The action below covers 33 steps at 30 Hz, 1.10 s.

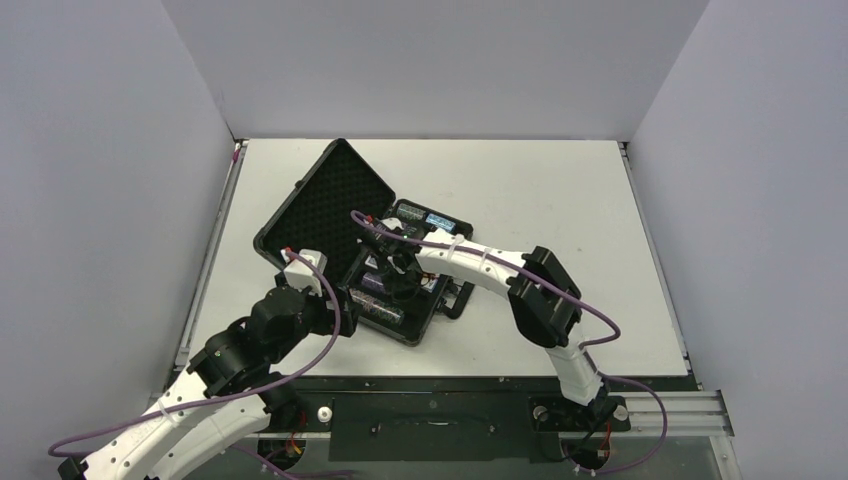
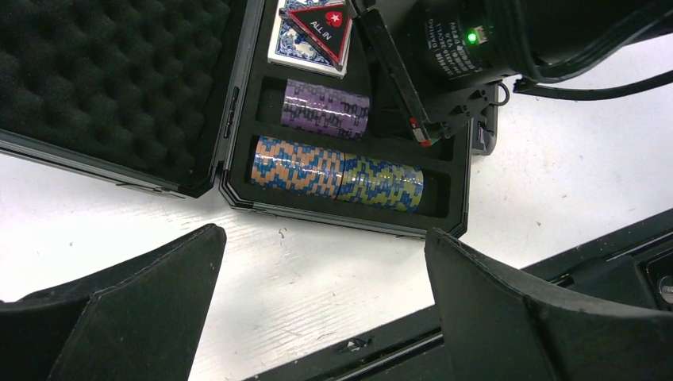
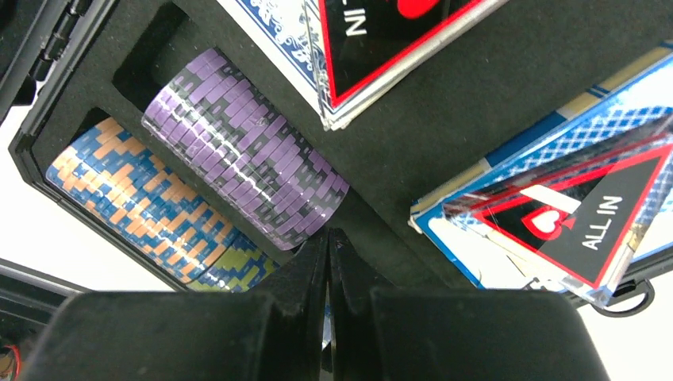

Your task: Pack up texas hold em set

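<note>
The black briefcase [image 1: 414, 334] lies open, its foam-lined lid [image 1: 325, 205] propped up at the back left. In its tray sit a purple chip roll [image 3: 246, 175], an orange-blue roll [image 3: 135, 198] and a yellow-blue roll [image 2: 381, 182]. Blue card decks [image 3: 508, 159] carry red-black "ALL IN" triangles [image 3: 579, 214]. My right gripper [image 3: 328, 238] is shut inside the tray, its tips at the purple roll's end, and I see nothing held. My left gripper [image 2: 325, 302] hangs open over bare table just in front of the case.
The case's handle [image 1: 455, 300] sticks out on its right side. A black rail [image 1: 430, 425] runs along the table's near edge by the arm bases. Grey walls [image 1: 430, 60] close in the table at the back and both sides.
</note>
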Tool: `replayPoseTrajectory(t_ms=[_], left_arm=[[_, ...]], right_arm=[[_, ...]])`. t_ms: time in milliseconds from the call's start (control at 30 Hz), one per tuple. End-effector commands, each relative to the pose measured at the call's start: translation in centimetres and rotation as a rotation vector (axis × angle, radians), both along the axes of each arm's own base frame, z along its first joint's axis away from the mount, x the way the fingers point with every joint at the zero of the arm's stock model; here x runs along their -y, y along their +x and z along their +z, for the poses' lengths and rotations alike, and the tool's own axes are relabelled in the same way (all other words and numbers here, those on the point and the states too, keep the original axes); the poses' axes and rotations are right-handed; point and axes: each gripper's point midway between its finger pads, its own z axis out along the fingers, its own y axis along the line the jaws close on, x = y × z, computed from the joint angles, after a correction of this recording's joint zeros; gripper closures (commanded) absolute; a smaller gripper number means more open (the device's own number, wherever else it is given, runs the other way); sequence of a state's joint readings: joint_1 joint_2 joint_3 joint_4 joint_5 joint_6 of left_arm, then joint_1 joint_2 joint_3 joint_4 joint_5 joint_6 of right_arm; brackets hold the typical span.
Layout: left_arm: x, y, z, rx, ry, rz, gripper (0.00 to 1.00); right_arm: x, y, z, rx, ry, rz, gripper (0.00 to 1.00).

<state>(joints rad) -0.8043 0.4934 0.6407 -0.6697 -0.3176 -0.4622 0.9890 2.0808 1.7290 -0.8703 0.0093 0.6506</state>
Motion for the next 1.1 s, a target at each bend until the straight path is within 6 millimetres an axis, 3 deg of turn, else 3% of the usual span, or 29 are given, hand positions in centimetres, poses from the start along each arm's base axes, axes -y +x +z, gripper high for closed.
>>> replayPoseTrajectory(t_ms=[0, 333, 567, 700, 833, 967, 1067], left_arm=[[0.5, 0.4, 2.4, 0.049, -0.042, -0.006, 0.04], [0.5, 0.5, 2.1, 0.043, -0.029, -0.005, 0.04], [0.4, 0.6, 1.9, 0.037, -0.021, 0.004, 0.04], [0.2, 0.6, 2.0, 0.034, -0.015, 0.011, 0.04], [-0.3, 0.5, 2.8, 0.034, -0.028, 0.042, 0.04], [-0.3, 0.3, 4.5, 0.026, -0.042, 0.044, 0.04], [-0.5, 0.6, 6.9, 0.048, -0.049, 0.06, 0.04]], right_arm=[[-2.0, 1.5, 1.4, 0.043, 0.057, 0.012, 1.0], [-4.0, 1.9, 1.6, 0.027, 0.098, 0.041, 1.0], [-3.6, 1.8, 3.4, 0.044, 0.11, 0.054, 1.0], [-2.5, 1.9, 6.6, 0.122, 0.102, 0.068, 0.99], [-1.5, 2.1, 11.2, 0.206, 0.135, 0.059, 0.91], [0.0, 1.9, 15.8, 0.282, 0.186, 0.037, 0.79], [1.4, 1.8, 17.8, 0.323, 0.197, 0.016, 0.62]])
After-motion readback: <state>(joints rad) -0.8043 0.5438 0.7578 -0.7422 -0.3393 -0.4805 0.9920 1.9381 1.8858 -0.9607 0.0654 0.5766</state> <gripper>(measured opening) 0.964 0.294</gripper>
